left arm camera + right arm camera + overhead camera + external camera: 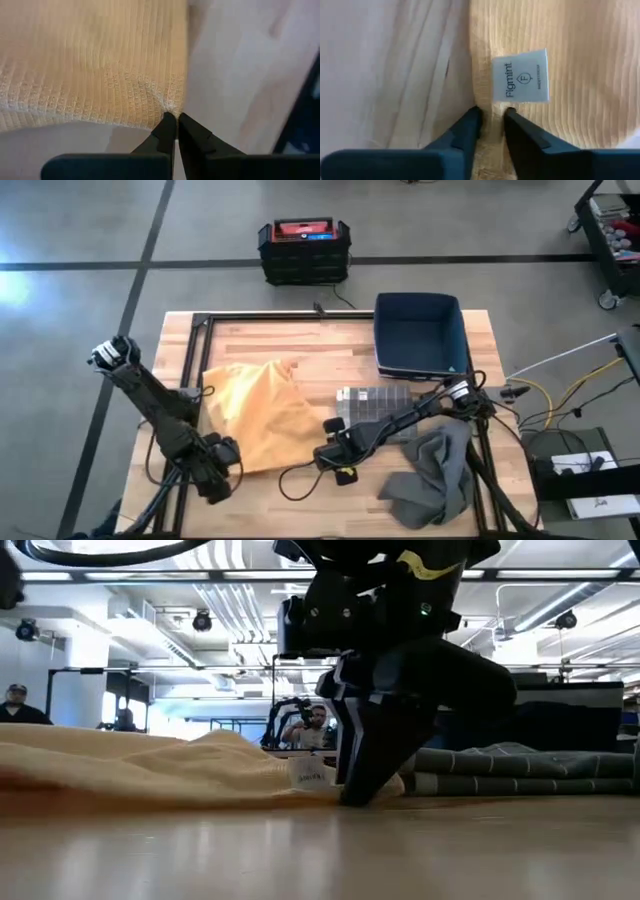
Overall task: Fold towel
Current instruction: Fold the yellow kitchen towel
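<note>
Right tool [491,117] pinches near-right corner of yellow ribbed towel [262,415], beside its white label [521,76]. Left tool [176,121] clamps near-left corner, fingers together. Towel lies rumpled on wooden desk [300,350], left of centre; grey cloth [435,475] near right.

At twelve o'clock beyond the wooden table [300,345], on the floor, a black crate [304,250] with a red top. At two o'clock on the table, a dark blue bin [421,335]. At five o'clock, a crumpled grey cloth [437,473]. Near centre, a clear grey plastic case with compartments. Far behind, a person [316,726].
</note>
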Available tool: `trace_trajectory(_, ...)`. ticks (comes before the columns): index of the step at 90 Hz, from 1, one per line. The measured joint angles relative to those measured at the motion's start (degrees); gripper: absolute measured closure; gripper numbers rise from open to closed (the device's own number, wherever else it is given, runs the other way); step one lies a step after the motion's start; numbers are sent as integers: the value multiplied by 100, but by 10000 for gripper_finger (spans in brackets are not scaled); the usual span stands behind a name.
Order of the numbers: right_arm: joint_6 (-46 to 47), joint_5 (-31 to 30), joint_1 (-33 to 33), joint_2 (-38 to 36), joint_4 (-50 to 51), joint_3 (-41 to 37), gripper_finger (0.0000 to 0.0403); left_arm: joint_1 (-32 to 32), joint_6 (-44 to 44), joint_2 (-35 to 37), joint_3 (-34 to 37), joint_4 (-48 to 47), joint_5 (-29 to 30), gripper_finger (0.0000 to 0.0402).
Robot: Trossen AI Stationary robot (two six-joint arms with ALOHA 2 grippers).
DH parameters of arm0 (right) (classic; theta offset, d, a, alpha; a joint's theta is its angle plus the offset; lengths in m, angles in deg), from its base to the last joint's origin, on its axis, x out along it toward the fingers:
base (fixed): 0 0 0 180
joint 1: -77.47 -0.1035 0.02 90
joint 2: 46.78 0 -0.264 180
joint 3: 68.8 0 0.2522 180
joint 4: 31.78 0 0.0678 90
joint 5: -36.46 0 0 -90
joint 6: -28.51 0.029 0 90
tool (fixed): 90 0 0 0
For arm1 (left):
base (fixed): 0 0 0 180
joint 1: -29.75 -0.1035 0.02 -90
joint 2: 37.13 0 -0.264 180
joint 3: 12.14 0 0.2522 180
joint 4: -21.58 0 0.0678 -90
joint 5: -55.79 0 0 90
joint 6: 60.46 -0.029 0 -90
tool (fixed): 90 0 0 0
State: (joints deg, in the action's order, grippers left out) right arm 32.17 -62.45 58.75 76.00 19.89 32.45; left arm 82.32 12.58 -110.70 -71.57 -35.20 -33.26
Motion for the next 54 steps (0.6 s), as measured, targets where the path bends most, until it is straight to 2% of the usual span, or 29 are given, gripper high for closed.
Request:
trace_trajectory(10,210,74,-6,-65,187,-9,384,140,49,16,-116,-154,166,401)
trace_trajectory(22,277,96,-11,-84,194,10,388,164,144,16,-80,51,1018,396)
trace_trajectory(31,277,68,-9,-110,238,10,363,48,154,16,-55,54,1471,364)
trace_trajectory(41,248,-57,-10,-130,352,10,319,-89,26,16,-48,55,1806,305)
trace_trajectory(46,250,-59,-10,-134,443,12,297,-150,-16,16,-48,50,1691,272)
trace_trajectory(54,329,-57,-11,-138,588,15,266,-162,391,16,-48,56,1093,228)
